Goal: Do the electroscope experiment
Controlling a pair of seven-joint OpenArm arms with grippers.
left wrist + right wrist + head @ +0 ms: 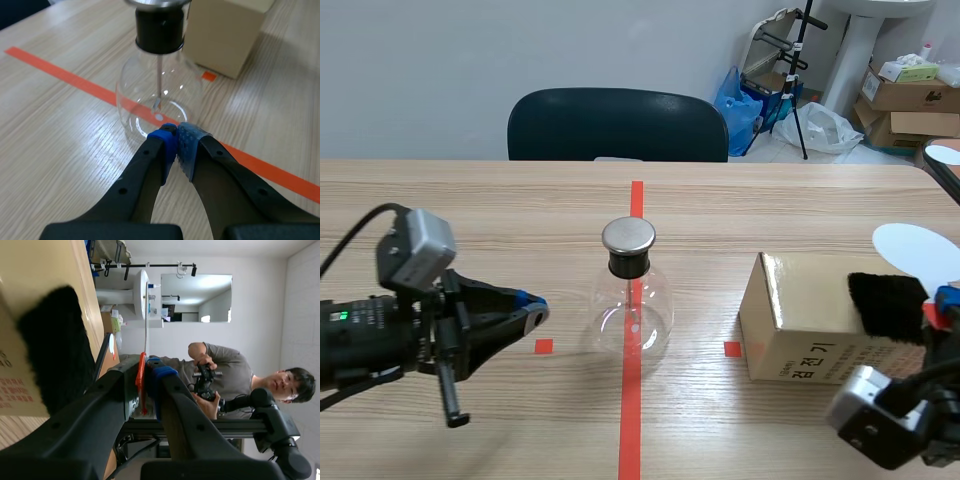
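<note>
"Blue pads pressed together: is your left pincer holding anything?"

"No. My left pincer (pixel 176 132) is clenched on nothing, its tips just beside the one glass flask (pixel 157 95), which stands on the red tape line at mid-table. My right pincer (pixel 147 371) grasps one thin orange-red strip (pixel 141 385)."

"And further out?"

"One tan box (pixel 800 320) stands right of the flask, with one black fur pad (pixel 887 305) on it and a white disc (pixel 918 250) above my right pincer. One dark chair (pixel 617 125) stands beyond the table (pixel 470 220)."

"Do the views differ?"

"My left wrist view shows the thin rod (pixel 159 80) inside the flask. Only my right wrist view shows a person (pixel 225 372) holding a controller."
</note>
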